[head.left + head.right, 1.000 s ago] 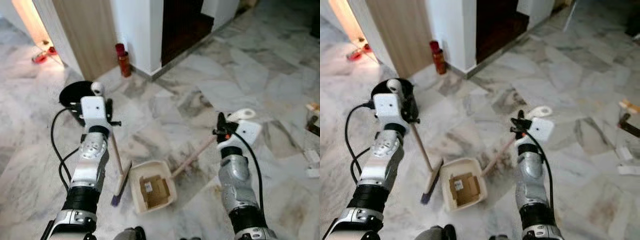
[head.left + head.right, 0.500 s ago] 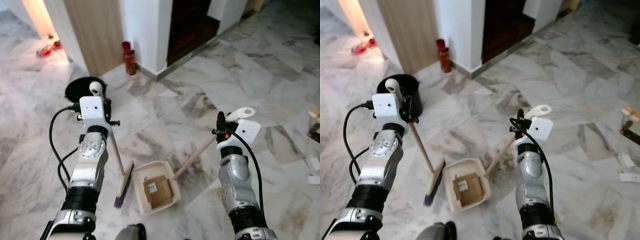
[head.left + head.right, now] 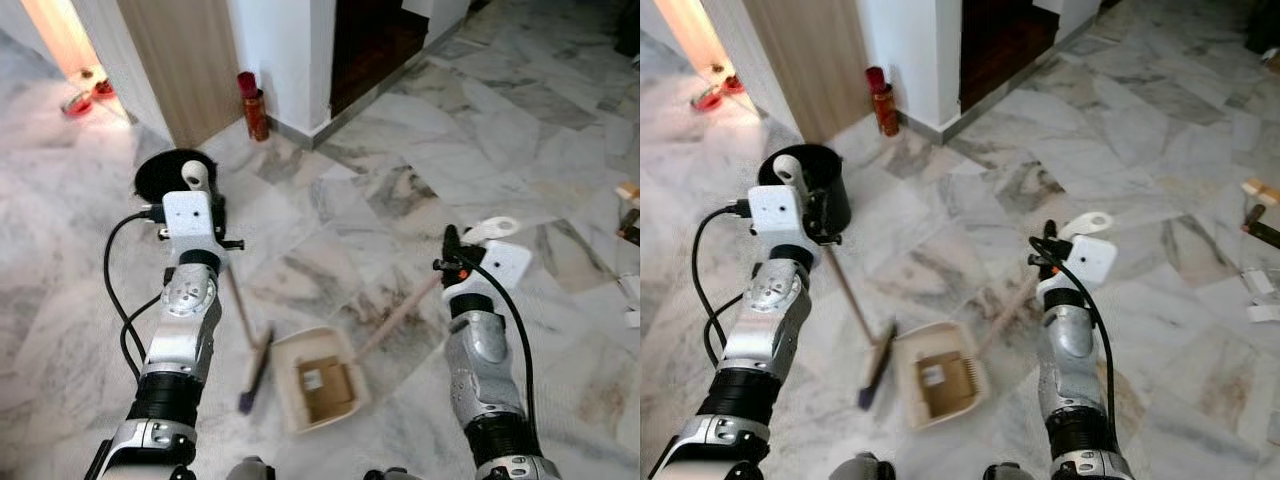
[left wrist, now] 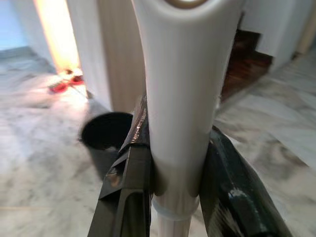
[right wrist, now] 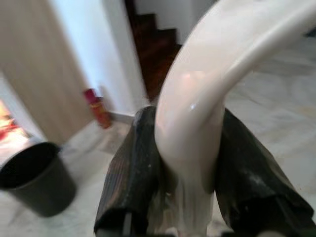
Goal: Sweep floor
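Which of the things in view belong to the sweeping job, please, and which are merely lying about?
For the job:
- long-handled broom, held by the left claw
- cream plastic dustpan, holding a piece of brown cardboard, its handle in the right claw
- black round bin

Lying about:
- red cylindrical can beside the wall
- red footwear in the doorway

Marble floor [image 3: 420, 160] bears dustpan [image 3: 322, 380], black bin [image 3: 810, 185]
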Controlling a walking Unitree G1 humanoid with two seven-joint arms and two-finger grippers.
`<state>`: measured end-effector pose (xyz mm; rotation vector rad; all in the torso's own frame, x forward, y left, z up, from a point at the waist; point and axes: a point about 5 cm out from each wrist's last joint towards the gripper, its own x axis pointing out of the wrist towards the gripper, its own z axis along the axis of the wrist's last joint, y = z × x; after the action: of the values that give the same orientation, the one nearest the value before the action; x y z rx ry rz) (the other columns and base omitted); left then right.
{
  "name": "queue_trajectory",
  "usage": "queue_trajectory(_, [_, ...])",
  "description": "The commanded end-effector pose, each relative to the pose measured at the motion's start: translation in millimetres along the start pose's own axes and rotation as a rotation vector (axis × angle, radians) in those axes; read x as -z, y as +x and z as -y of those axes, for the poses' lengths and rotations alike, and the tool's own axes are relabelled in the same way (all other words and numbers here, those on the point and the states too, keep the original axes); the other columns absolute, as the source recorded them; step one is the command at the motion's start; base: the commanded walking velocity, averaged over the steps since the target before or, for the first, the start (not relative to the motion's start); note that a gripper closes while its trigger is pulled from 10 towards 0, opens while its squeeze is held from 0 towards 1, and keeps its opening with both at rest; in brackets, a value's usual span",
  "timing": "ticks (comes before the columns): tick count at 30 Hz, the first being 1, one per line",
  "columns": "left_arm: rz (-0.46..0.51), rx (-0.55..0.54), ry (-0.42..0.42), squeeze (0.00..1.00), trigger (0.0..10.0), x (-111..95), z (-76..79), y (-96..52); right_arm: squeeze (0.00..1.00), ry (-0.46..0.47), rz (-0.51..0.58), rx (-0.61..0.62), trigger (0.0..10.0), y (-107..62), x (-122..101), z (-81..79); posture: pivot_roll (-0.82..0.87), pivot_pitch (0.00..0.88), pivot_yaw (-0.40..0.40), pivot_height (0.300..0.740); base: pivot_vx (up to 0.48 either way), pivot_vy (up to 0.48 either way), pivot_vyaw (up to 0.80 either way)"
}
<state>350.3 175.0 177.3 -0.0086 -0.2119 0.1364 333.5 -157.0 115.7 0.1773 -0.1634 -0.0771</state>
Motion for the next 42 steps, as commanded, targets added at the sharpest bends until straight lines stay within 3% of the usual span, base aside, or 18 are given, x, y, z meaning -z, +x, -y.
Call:
queue_trajectory(1, [0.035, -0.007, 0.03, 0.0, 10.0, -6.8, -1.0, -0.2, 0.0, 0.058, 0.045, -0.005, 10.0, 3.2, -8.9, -5.4, 0.04, 0.168, 0.011, 0.74, 0.0, 0.458, 0.0])
queue_trajectory(14, [0.043, -0.02, 0.035, 0.0, 10.0, -9.6, -3.0, 0.3, 0.0, 0.063, 0.053, -0.016, 10.0, 5.7, -12.7, -6.3, 0.05, 0.17, 0.008, 0.74, 0.0, 0.393, 0.0])
queue_trajectory(42, [0.062, -0.02, 0.059, 0.0, 10.0, -11.8, -3.0, -0.5, 0.0, 0.08, 0.059, -0.054, 10.0, 9.8, -19.6, -12.6, 0.04, 0.164, 0.009, 0.74, 0.018, 0.0, 0.0])
